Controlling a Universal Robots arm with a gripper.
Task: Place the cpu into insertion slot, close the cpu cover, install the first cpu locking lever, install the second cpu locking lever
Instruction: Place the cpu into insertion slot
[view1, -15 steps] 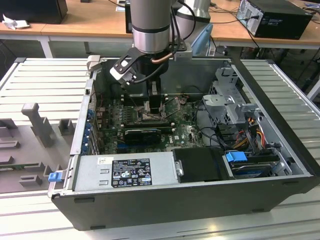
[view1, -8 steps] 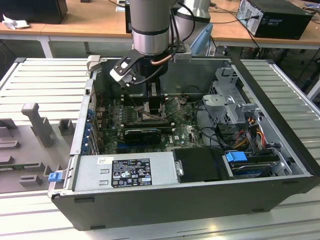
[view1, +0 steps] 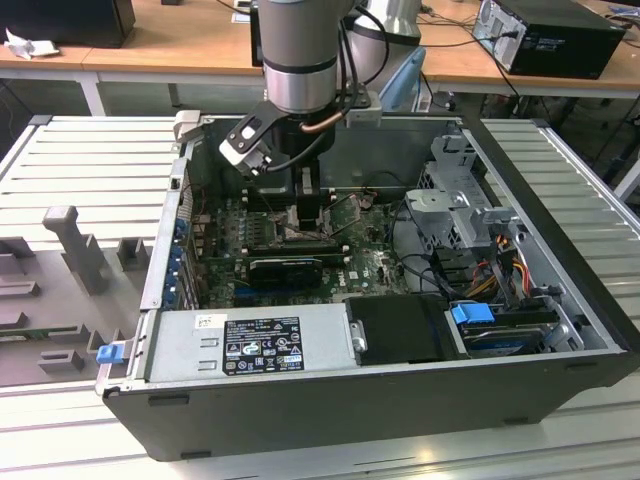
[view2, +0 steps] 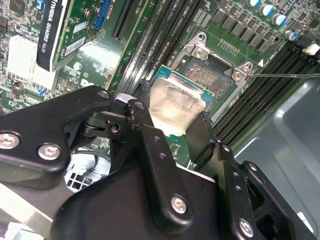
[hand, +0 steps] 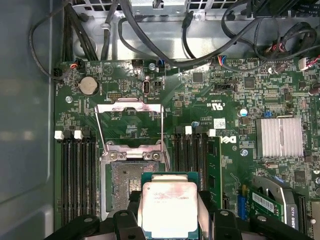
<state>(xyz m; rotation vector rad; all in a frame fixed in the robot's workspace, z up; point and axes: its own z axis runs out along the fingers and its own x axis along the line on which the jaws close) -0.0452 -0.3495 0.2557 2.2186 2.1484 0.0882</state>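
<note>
The claw (view2: 175, 109) clamps the cpu (view2: 177, 100) close above the empty insertion slot (view2: 211, 75); the cpu cover (hand: 130, 105) is open, and the cpu is not in the slot yet.

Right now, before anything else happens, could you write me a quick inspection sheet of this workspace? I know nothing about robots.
Surface: green motherboard inside an open computer case, on a ribbed grey table.
Job's things: cpu held close to the insertion slot, whose contact field is bare; cpu cover standing open.
Clutter: grey fixture blocks on the table, at the exterior view's left.
Grippers: gripper shut on the cpu.
Cables: black cables along the board's edge, apart from the slot.
Surroundings: wooden benches behind, with another computer.
</note>
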